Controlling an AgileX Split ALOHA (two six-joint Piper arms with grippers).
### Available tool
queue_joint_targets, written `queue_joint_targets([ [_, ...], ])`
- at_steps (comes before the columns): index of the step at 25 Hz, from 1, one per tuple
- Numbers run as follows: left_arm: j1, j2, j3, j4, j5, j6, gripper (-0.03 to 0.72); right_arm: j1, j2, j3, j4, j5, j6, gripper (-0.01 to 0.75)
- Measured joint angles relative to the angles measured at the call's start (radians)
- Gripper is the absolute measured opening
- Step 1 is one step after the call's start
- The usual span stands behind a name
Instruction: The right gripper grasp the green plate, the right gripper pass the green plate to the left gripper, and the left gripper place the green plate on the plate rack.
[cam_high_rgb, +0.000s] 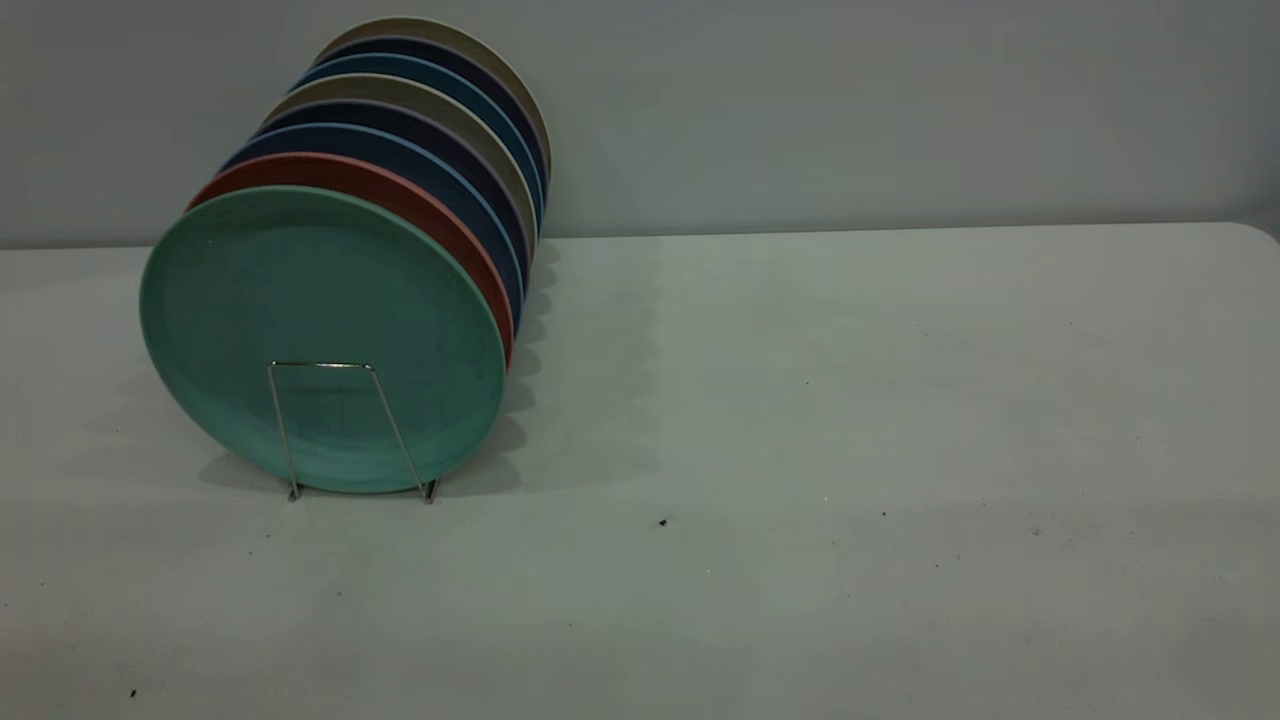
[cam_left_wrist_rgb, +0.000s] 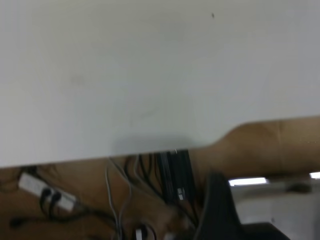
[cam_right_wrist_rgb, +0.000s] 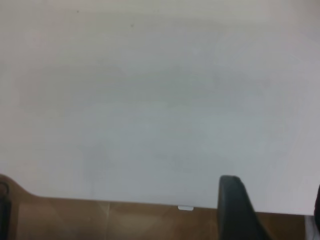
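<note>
The green plate (cam_high_rgb: 320, 330) stands on edge in the front slot of the plate rack (cam_high_rgb: 320, 365), behind its silver wire loop, at the table's left in the exterior view. Neither arm shows in that view. In the left wrist view one black finger (cam_left_wrist_rgb: 216, 200) of the left gripper (cam_left_wrist_rgb: 270, 200) hangs past the table's edge, with open space beside it and nothing held. In the right wrist view the right gripper (cam_right_wrist_rgb: 274, 186) is over the table's edge, with its fingers (cam_right_wrist_rgb: 234, 205) partly open and empty.
Behind the green plate stand a salmon-pink plate (cam_high_rgb: 400, 195) and several blue and beige plates (cam_high_rgb: 440, 110) in the same rack. The white table (cam_high_rgb: 850, 400) stretches to the right. Cables and a power strip (cam_left_wrist_rgb: 35, 186) lie on the floor below the table.
</note>
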Motion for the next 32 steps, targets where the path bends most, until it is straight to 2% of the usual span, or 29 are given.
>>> queue_joint_targets([
  [13,0.0,-0.259,0.0,0.002,0.003,0.0,0.534,-0.004,-0.013,0.0,0.0,-0.001,0.0,0.334],
  [25,0.0,-0.415,0.0,0.002,0.012,0.0,0.534,-0.142,-0.265,0.0,0.0,0.004,0.001,0.264],
  [32,0.0,-0.449,0.0,0.002,0.02,0.0,0.534,-0.161,-0.266,0.0,0.0,0.004,0.002,0.241],
])
